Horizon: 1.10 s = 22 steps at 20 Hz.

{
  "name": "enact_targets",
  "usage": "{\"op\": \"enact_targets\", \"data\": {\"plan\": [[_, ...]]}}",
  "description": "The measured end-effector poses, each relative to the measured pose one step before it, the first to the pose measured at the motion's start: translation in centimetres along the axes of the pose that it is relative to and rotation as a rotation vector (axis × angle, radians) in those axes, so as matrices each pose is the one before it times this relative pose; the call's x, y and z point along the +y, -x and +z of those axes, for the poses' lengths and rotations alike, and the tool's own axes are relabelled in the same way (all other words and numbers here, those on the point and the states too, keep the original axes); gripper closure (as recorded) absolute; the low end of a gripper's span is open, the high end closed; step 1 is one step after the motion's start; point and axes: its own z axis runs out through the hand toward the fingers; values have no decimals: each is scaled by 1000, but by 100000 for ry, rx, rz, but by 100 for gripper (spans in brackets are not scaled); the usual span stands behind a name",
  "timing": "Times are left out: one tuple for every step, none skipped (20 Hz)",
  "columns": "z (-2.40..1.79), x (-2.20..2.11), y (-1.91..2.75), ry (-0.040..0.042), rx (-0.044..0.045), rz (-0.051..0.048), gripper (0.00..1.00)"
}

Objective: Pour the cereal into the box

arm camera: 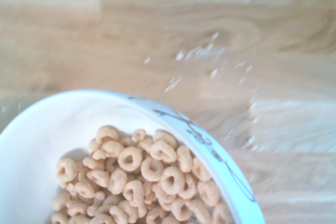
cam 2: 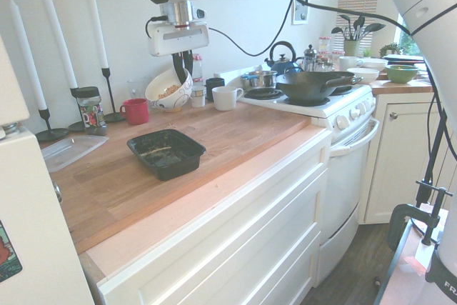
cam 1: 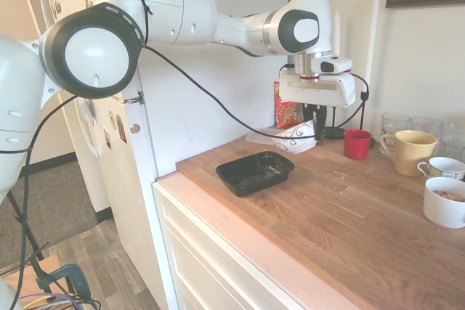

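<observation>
My gripper (cam 1: pixel 317 117) (cam 2: pixel 183 69) is shut on the rim of a white bowl (cam 1: pixel 298 136) (cam 2: pixel 168 91) with a dark swirl pattern, and holds it tilted above the back of the wooden counter. The cereal (arm camera: pixel 139 179) (cam 2: pixel 169 91), light tan rings, lies heaped in the low side of the bowl (arm camera: pixel 205 140). The box (cam 1: pixel 256 171) (cam 2: pixel 166 152), a shallow black tray with a few crumbs inside, sits on the counter nearer the front edge. The bowl hangs behind it, not over it.
A red cup (cam 1: pixel 357 143), a yellow mug (cam 1: pixel 409 152), white mugs (cam 1: pixel 444 201) and glasses stand along the wall. A flat clear container (cam 2: pixel 68 151), a jar (cam 2: pixel 89 111), candlesticks and an orange snack bag (cam 1: pixel 285 104) are nearby. A stove with a wok (cam 2: pixel 314 83) adjoins the counter.
</observation>
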Motion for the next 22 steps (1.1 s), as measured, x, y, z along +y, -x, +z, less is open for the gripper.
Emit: {"op": "enact_targets", "data": {"plan": [[445, -275, 828, 1409, 1497, -648, 100], [332, -284, 889, 1353, 1782, -706, 100], [306, -304, 911, 1143, 2000, -549, 100], [256, -335, 950, 951, 2469, -591, 100], [172, -289, 973, 912, 2916, -410, 100], [122, -231, 1035, 916, 2773, -540, 100], [58, -225, 1092, 1308, 3211, -567, 100], [11, -138, 1099, 1416, 3404, -585, 100], [-58, -52, 1033, 1461, 3761, -655, 100], [-163, -72, 984, 1449, 4352, -763, 100], [-251, -34, 783, 1220, 3664, -503, 100], [-327, 12, 569, 953, 2630, -290, 100], [-353, -5, 346, 463, 1609, -207, 100], [-333, -32, 150, 208, 1375, -368, 100], [-171, -38, 76, 265, 1119, -253, 100], [-35, -69, 32, 475, 1317, -423, 100], [-19, -99, 67, 508, 1792, -318, 100], [-4, -137, 142, 831, 2317, -660, 100], [-35, -206, 252, 834, 1973, -790, 100], [-143, -281, 268, 581, 1925, -987, 100], [-227, -344, 263, 519, 2238, -1048, 100], [-221, -377, 344, 388, 1998, -1108, 100]]}}
